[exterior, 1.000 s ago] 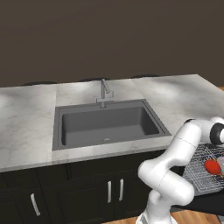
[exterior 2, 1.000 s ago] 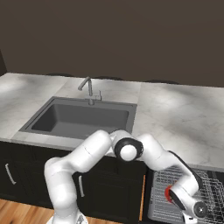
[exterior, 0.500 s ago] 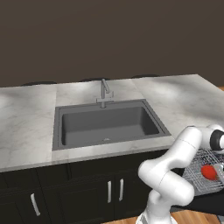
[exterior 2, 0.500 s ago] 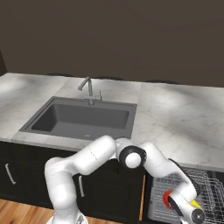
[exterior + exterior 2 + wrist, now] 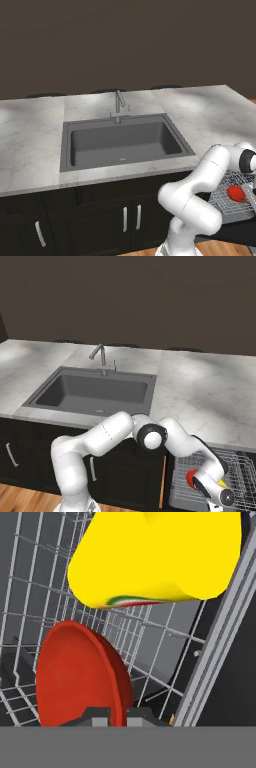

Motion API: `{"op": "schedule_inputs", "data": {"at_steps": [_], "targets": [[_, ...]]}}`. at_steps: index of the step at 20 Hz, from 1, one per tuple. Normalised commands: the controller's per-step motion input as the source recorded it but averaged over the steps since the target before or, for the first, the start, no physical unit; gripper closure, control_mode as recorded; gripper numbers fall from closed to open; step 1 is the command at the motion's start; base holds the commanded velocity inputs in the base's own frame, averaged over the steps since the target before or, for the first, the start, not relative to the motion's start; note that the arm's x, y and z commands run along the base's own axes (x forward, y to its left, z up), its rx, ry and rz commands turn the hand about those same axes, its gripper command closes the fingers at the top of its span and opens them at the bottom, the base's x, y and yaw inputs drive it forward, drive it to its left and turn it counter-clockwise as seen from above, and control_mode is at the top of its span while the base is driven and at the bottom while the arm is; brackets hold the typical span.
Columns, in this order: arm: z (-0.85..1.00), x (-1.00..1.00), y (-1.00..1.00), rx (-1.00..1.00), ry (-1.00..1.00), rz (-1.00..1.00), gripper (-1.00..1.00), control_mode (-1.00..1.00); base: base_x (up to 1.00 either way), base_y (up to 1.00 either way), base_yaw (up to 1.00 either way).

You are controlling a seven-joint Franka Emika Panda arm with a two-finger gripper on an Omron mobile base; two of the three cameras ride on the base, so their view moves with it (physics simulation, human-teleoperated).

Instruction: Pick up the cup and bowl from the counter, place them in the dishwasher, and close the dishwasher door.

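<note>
The silver wire rack [image 5: 240, 471] of the dishwasher is slid out at the lower right. My gripper [image 5: 117, 714] is down inside it, shut on the rim of the red bowl [image 5: 80, 672], which stands on edge between the wires. Just beyond the bowl, the yellow cup [image 5: 155, 557] lies in the same rack. From the right base view the bowl [image 5: 191, 477] shows beside my gripper [image 5: 200, 484], with a sliver of the cup [image 5: 221, 483] behind the hand. In the left base view the bowl [image 5: 235, 193] sits on the rack [image 5: 225, 200]. A dark panel below the rack looks like the open dishwasher door [image 5: 237, 232].
The marble counter [image 5: 30, 145] holds a dark grey sink [image 5: 120, 142] with a metal tap [image 5: 119, 102]. Dark cabinets with silver handles [image 5: 125, 219] run under it, left of the dishwasher. My arm's elbow [image 5: 150, 437] hangs in front of the cabinet beside the rack.
The arm has sunk a little, carrying the bowl lower into the rack. The gripper has stayed shut on the bowl.
</note>
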Motion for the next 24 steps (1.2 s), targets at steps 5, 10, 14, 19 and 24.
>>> {"op": "schedule_inputs", "data": {"at_steps": [5,10,14,19,24], "targets": [[-0.06,-0.05,-0.01,0.00,0.00,0.00,-1.00,-1.00,0.00,0.00,0.00],[0.12,-0.31,-0.05,0.00,-0.07,0.00,-1.00,-1.00,0.00,0.00,0.00],[0.32,-0.29,0.00,0.00,-0.09,0.01,-1.00,-1.00,0.00,0.00,0.00],[0.45,-0.30,0.00,-0.02,-0.09,0.02,-1.00,-1.00,0.00,0.00,0.00],[0.29,-0.19,0.04,-0.01,-0.04,0.04,-1.00,-1.00,0.00,0.00,0.00]]}}
